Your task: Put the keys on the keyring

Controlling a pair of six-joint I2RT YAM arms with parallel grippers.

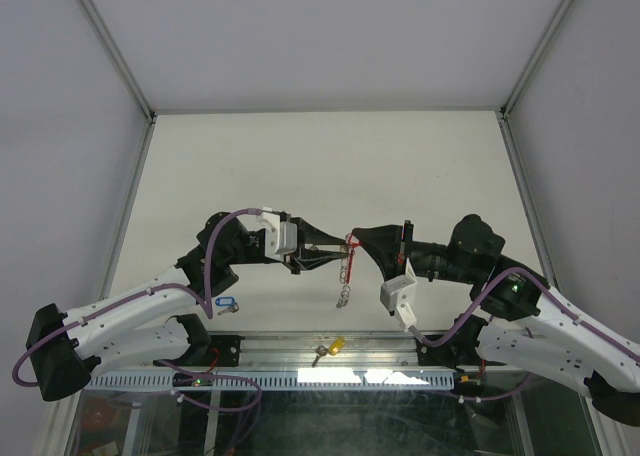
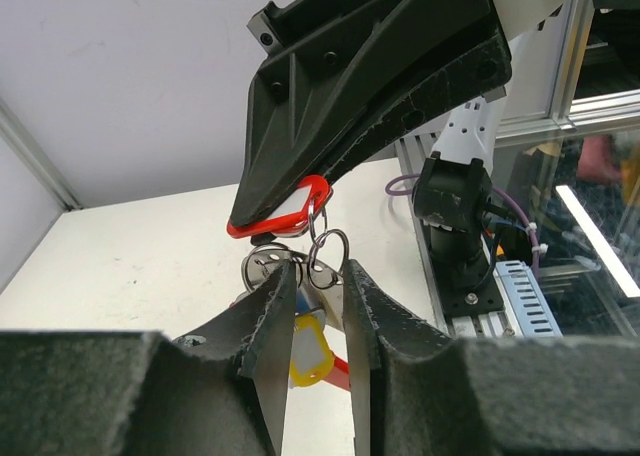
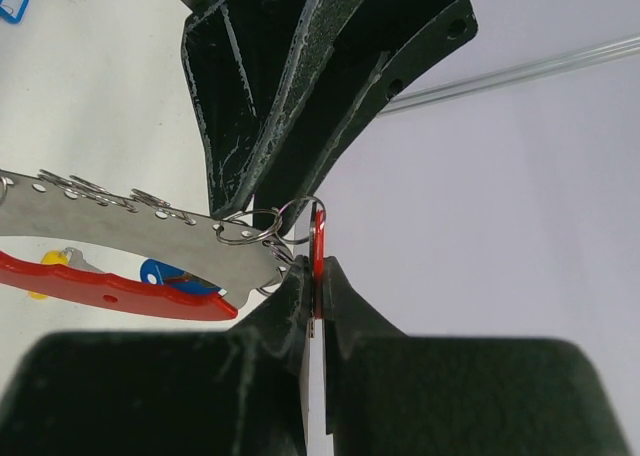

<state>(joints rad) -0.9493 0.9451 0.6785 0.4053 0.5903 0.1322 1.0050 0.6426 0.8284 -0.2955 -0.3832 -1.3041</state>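
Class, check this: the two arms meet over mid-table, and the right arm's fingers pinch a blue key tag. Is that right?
Not quite. The key tag in the right arm's fingers is red, not blue, as the right wrist view shows. The rest stands.

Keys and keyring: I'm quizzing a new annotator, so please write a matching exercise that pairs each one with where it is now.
Things:
1 red-tagged key
2 blue-tagged key
3 yellow-tagged key
4 keyring

Places:
A at the middle of the near edge of the table
B dangling in the air above the table
C pinched in the right gripper
D lying flat beside the left arm

Pairs: 1-C, 2-D, 3-A, 4-B
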